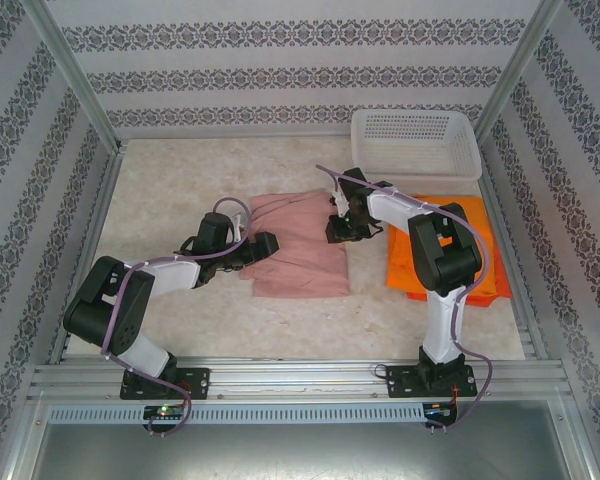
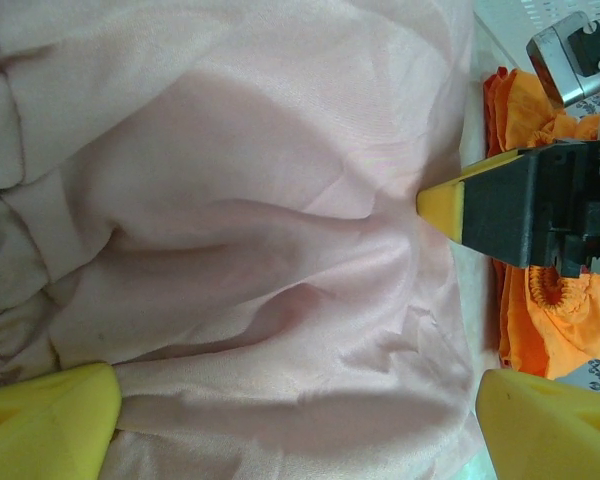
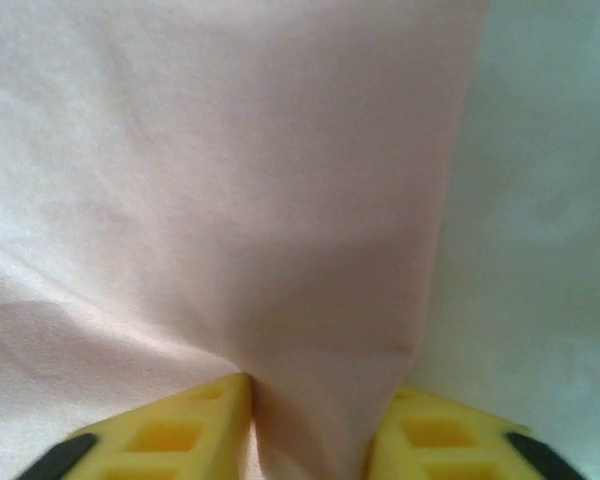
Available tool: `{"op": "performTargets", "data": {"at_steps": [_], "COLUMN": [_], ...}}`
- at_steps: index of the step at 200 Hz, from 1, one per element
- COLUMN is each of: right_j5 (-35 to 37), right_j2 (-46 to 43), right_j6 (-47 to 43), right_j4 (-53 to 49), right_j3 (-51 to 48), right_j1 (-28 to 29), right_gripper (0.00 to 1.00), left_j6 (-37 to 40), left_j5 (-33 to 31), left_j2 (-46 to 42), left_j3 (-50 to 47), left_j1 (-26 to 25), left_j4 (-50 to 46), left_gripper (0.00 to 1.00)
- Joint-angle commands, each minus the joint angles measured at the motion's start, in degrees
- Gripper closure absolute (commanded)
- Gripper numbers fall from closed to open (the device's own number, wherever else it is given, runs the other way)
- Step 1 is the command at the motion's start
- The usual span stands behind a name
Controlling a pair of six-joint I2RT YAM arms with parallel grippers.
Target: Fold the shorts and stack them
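No words, labels, brand marks, numbers or signs can be read on anything here. The dark printed bands on the walls (image 1: 280, 80) are a repeating ornament, not lettering.

The pink shorts (image 1: 298, 248) are soft, smooth cloth with a faint sheen; the orange shorts (image 1: 485, 240) are matt cloth; the basket (image 1: 420, 160) is white perforated plastic.
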Motion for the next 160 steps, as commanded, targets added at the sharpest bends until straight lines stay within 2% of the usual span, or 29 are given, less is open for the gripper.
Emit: {"op": "performTargets", "data": {"at_steps": [1, 36, 67, 122, 160], "right_j5": [2.7, 7.2, 11.6, 10.4, 9.2], "right_j2": [2.0, 0.8, -2.2, -4.1, -3.0], "right_j6": [0.2, -0.3, -1.4, -0.9, -0.4], "right_j4": [-1.4, -3.3, -5.1, -4.7, -4.4], "right_j3": [1.2, 2.7, 4.1, 3.6, 3.0], "right_j1": [2.2, 3.2, 4.1, 4.9, 5.3], "right_gripper": [0.76, 0.93, 1.00, 1.00, 1.00], "left_j6": [-1.0, -0.5, 0.4, 0.4, 1.0], "left_j5": [-1.5, -2.5, -4.3, -5.1, -5.3], "left_j2": [-0.3, -4.3, -8.5, -15.0, -14.7], "left_j3": [-1.7, -1.9, -2.2, -1.5, 1.6], "left_j1": [0.1, 0.1, 0.1, 0.1, 0.2], "left_j4": [-5.0, -6.4, -8.5, -9.1, -10.0], "left_gripper": [0.07, 0.06, 0.04, 0.01, 0.00]}}
